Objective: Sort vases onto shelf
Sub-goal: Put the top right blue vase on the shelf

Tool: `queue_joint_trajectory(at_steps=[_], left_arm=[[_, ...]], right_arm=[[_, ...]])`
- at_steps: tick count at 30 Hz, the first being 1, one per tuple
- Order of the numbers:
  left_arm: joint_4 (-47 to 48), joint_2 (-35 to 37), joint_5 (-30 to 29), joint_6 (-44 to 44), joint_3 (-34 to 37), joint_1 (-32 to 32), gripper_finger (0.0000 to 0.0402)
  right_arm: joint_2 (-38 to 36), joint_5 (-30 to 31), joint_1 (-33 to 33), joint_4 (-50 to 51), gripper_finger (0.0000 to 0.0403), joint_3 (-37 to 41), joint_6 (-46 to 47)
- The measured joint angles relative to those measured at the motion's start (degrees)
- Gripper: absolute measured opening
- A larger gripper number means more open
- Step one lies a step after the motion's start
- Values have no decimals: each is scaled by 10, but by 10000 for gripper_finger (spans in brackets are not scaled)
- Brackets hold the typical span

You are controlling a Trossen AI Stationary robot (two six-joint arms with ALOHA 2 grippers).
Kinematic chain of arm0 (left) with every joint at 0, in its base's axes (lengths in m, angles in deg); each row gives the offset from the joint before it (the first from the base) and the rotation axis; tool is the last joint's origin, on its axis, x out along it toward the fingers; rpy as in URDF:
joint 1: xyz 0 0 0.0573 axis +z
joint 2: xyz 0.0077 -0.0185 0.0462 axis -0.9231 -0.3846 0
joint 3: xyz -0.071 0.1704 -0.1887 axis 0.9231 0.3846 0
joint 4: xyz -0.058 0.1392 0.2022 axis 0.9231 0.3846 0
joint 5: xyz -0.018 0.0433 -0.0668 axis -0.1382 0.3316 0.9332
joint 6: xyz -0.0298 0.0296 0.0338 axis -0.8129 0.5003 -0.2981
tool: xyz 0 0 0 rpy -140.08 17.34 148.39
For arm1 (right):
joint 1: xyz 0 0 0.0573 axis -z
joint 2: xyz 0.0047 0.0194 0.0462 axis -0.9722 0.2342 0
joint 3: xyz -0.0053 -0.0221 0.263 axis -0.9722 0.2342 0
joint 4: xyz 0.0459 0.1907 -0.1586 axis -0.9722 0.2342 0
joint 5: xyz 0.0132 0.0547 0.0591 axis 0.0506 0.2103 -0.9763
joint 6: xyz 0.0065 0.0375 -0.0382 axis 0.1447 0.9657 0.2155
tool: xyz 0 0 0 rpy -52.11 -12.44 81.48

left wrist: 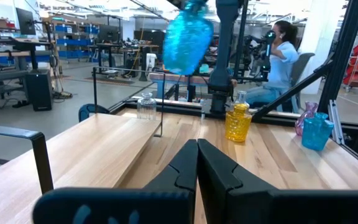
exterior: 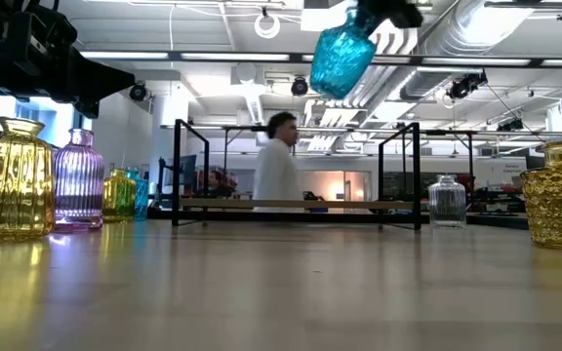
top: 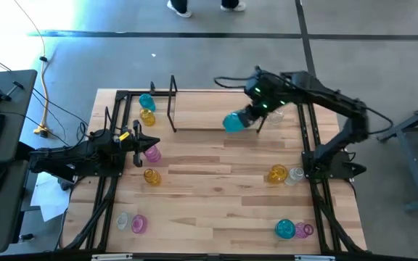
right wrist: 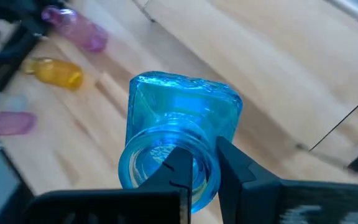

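My right gripper [top: 249, 116] is clamped on the rim of a blue vase [top: 234, 122], one finger inside the neck and the other outside, as the right wrist view shows [right wrist: 178, 149]. The blue vase hangs in the air, tilted, clear of the table [top: 216, 188]; seen from above it lies over the near edge of the shelf [top: 216, 112], toward the shelf's right half. In the low view the same vase [exterior: 341, 54] sits high above the shelf board [exterior: 296, 205], nothing touching it from below. My left gripper [top: 142, 139] waits at the table's left side with its fingers pressed together and nothing between them, just beside a pink vase [top: 152, 153]. An amber vase [top: 152, 176] stands a little nearer the front edge. At the left end of the shelf stand a second blue vase [top: 146, 101] and a yellow vase [top: 147, 116], close together. On the right side an amber vase with a bumpy surface [top: 278, 174] stands beside a clear one [top: 294, 176]. Near the front right corner a blue vase [top: 284, 229] and a pink one [top: 303, 230] lie close together; near the front left corner are a clear vase [top: 123, 220] and a pink vase [top: 138, 224]. A person [exterior: 278, 161] shows behind the shelf in the low view.
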Motion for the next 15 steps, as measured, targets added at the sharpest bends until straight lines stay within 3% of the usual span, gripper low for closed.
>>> queue_joint_trajectory(at_steps=[8,15], left_arm=[[0,0,0,0,0,0,0],[0,0,0,0,0,0,0]], right_arm=[[170,-31,74,113,16,-177,-150],[239,-61,118,115,16,-214,-389]])
